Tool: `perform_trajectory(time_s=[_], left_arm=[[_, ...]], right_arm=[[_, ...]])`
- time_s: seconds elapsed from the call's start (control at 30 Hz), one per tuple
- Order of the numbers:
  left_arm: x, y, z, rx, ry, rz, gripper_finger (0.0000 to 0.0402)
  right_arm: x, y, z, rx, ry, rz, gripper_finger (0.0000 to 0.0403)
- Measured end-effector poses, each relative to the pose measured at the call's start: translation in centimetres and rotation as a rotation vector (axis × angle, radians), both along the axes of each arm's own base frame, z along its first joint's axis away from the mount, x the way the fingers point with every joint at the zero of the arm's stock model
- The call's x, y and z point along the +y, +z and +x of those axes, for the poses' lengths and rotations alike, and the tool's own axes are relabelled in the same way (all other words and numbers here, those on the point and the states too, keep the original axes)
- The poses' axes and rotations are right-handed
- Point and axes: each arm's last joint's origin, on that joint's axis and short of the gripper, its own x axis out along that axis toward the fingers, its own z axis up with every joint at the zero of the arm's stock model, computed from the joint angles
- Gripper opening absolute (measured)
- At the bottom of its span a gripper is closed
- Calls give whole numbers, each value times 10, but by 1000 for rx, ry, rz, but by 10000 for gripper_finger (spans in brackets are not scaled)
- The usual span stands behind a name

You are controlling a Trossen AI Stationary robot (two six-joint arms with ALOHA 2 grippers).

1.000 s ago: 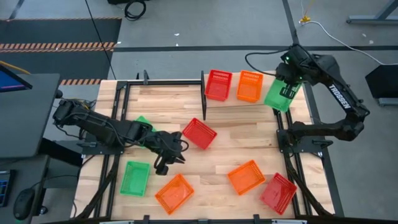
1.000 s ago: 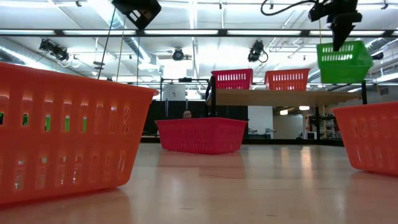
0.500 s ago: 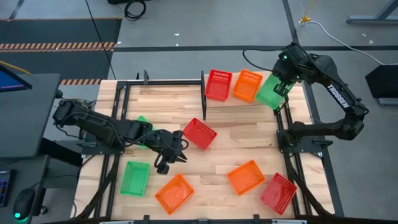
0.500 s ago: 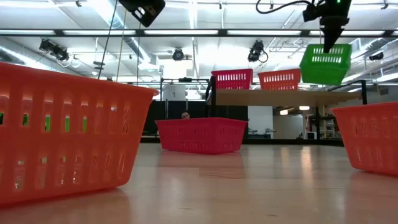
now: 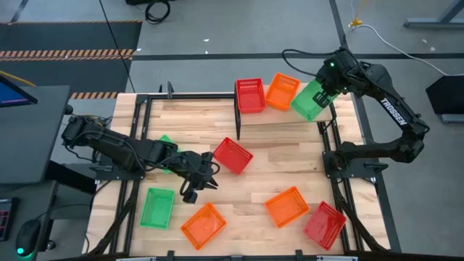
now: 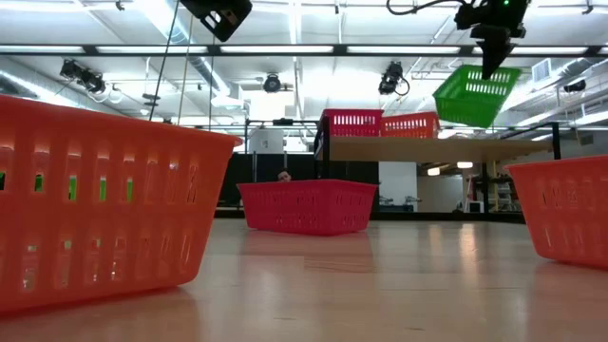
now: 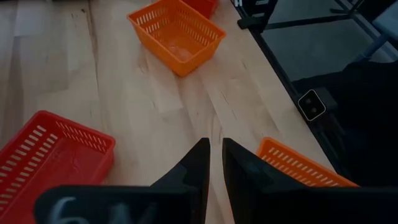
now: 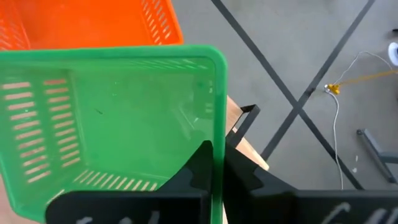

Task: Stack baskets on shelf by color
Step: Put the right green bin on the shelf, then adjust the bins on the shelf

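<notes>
The left gripper [image 5: 194, 183] waits over mid-table, fingers nearly pressed together on nothing. Farther off, the right gripper [image 5: 328, 85] pinches the rim of a green plastic mesh basket [image 5: 307, 100], tilted above the raised light-wood shelf [image 6: 418, 147]. It is mid-placement, crowding the orange mesh basket [image 5: 281, 92]; next it needs levelling and setting beside it.

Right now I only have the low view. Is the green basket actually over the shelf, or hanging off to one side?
Observer: From above, the green basket hangs tilted over the shelf's right end, right next to the orange basket there.
Operator: Where is it gripped?
Observer: The right hand pinches one rim wall, seen from its wrist.
Operator: And the other arm?
Observer: The left hand hovers empty mid-table beside a red basket.
</notes>
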Motion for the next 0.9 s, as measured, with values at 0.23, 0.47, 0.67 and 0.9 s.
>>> perform_trajectory(time_s=[0.23, 0.47, 0.67, 0.9], left_arm=[[0, 0, 0, 2, 0, 0, 48], [0, 0, 0, 3, 0, 1, 48], [0, 0, 0, 5, 0, 1, 48], [1, -1, -1, 10, 19, 22, 48]], right_arm=[[0, 0, 0, 7, 5, 4, 78], [0, 0, 0, 4, 3, 4, 130], [1, 0, 1, 0, 6, 3, 154], [9, -1, 13, -145, 78, 108, 167]])
